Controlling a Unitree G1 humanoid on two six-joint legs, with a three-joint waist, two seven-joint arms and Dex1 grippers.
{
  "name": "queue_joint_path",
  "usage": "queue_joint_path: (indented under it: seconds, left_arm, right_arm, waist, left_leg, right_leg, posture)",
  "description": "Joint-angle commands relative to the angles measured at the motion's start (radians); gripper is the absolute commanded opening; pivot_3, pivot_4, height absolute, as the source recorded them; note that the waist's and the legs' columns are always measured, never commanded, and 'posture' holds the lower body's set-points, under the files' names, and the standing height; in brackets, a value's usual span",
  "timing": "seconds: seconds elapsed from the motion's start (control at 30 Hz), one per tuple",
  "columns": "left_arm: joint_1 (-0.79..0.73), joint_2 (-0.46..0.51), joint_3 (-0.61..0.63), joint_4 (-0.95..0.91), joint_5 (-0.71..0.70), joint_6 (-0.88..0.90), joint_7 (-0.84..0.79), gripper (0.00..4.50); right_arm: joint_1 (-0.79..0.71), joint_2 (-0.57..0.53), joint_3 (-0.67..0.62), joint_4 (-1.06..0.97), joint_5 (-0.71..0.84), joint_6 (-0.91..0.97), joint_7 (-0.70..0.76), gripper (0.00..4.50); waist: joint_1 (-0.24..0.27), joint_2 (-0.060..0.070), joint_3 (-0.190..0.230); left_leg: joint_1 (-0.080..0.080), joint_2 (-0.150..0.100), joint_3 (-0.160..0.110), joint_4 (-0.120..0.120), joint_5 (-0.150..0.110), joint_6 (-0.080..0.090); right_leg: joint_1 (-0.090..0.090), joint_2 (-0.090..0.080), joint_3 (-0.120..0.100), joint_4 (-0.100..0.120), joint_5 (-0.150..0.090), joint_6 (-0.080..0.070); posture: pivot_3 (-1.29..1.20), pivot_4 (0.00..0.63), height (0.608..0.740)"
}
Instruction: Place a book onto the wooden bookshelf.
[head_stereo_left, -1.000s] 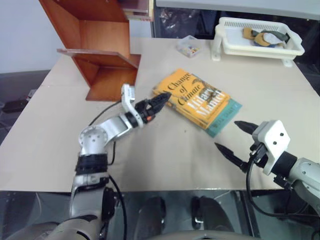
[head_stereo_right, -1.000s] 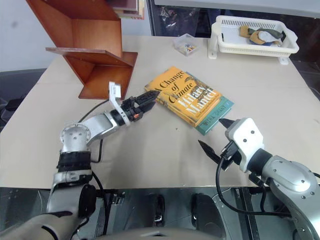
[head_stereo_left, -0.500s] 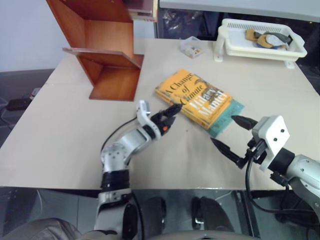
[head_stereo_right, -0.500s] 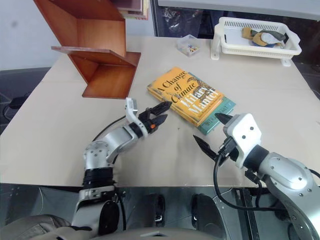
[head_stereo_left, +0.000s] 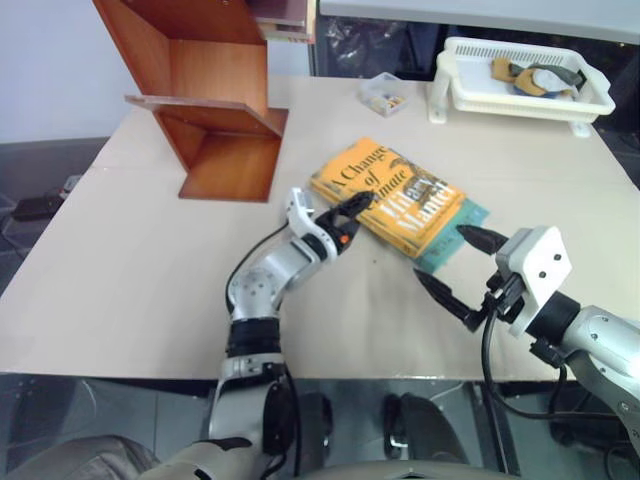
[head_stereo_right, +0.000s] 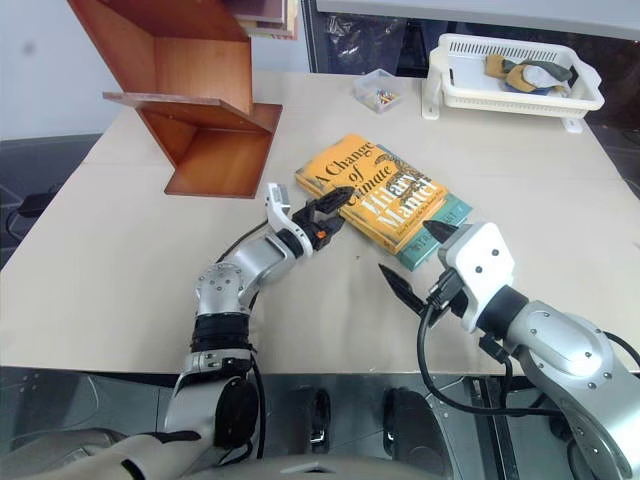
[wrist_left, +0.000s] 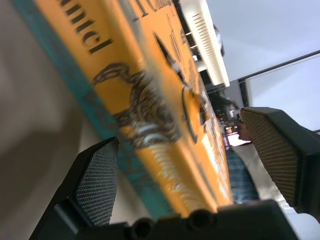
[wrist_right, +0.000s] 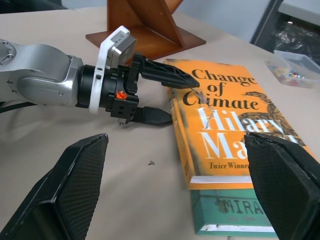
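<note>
Grasping is the step in hand: the left hand (head_stereo_right: 322, 215) has its two fingers spread around the near spine edge of the book (head_stereo_right: 375, 190), one finger over the orange cover and the other low at the bench (head_stereo_right: 130, 250) surface, but they have not yet closed on it. The book lies flat near the middle of the bench, stacked on a thinner teal book (wrist_right: 235, 212) whose edge shows beneath it. The wooden bookshelf (head_stereo_right: 195, 95) stands well apart at the far left corner, and a white basket (head_stereo_right: 510, 70) sits at the far right. The right hand (head_stereo_right: 415, 260) hangs wide open just beside the near corner of the stack, holding nothing. To do this well, I judge the lower finger should slide between the two books rather than under both, so only the orange one lifts; the fingers should reach deep enough past the spine that the thick book does not sag or pivot out, and the right hand could steady the teal book.
</note>
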Motion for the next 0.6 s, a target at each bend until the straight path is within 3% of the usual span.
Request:
queue_joint_path:
  seconds: [0.03, 0.23, 0.3, 0.6]
  left_arm:
    - [-0.028, -0.008, 0.020, 0.027, 0.011, -0.008, -0.037, 2.92]
    - [-0.021, 0.001, 0.069, 0.035, -0.011, 0.020, -0.030, 0.36]
    - [-0.015, 0.004, 0.080, 0.026, -0.017, 0.033, -0.027, 0.20]
    - [0.022, 0.066, 0.126, -0.083, -0.098, 0.130, -0.028, 0.20]
  right_arm:
    - [0.007, -0.012, -0.014, -0.034, -0.001, -0.029, -0.013, 4.50]
    - [0.022, -0.021, -0.020, -0.034, 0.003, -0.039, -0.019, 4.50]
    - [0.027, -0.025, -0.022, -0.034, 0.005, -0.045, -0.020, 4.50]
    - [0.008, -0.019, -0.014, -0.023, -0.001, -0.040, -0.008, 4.50]
  waist:
    - [0.000, 0.000, 0.000]
    - [-0.001, 0.000, 0.000]
    - [-0.001, 0.000, 0.000]
    - [-0.003, 0.000, 0.000]
  left_leg:
    - [0.000, 0.000, 0.000, 0.000, 0.000, 0.000]
    - [0.000, 0.000, 0.000, 0.000, 0.000, 0.000]
    - [0.000, 0.000, 0.000, 0.000, 0.000, 0.000]
    - [0.000, 0.000, 0.000, 0.000, 0.000, 0.000]
  right_leg:
    - [0.000, 0.000, 0.000, 0.000, 0.000, 0.000]
    - [0.000, 0.000, 0.000, 0.000, 0.000, 0.000]
    - [0.000, 0.000, 0.000, 0.000, 0.000, 0.000]
    - [0.000, 0.000, 0.000, 0.000, 0.002, 0.003]
  posture:
    - [0.00, 0.150, 0.740]
    - [0.00, 0.150, 0.740]
    - [0.00, 0.150, 0.740]
    - [0.00, 0.150, 0.740]
